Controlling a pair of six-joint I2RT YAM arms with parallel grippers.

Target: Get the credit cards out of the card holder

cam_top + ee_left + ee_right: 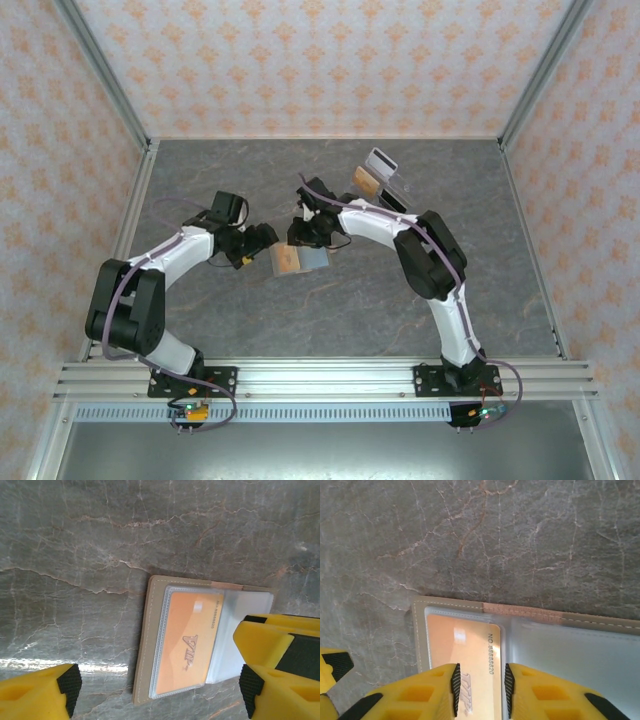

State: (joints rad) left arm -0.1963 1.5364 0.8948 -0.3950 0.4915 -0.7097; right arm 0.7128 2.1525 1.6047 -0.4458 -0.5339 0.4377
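The right gripper [481, 685] holds its chunky yellow fingers [420, 695], faced with ribbed black pads, a slim gap apart over the glossy orange-yellow card [465, 645]; whether they nip anything I cannot tell. That card sits in a clear plastic sleeve of the card holder [146, 645], which lies open and flat, its taupe rim neatly stitched, with a cloudy pale sleeve [570, 650] at the card's 3 o'clock. The left gripper [159, 690] has its blocky fingers spread wide, just left of the holder. From above, the holder lies mid-table [75, 545] on grey veined stone, with a clear acrylic stand [385, 170] well apart at 1 o'clock.
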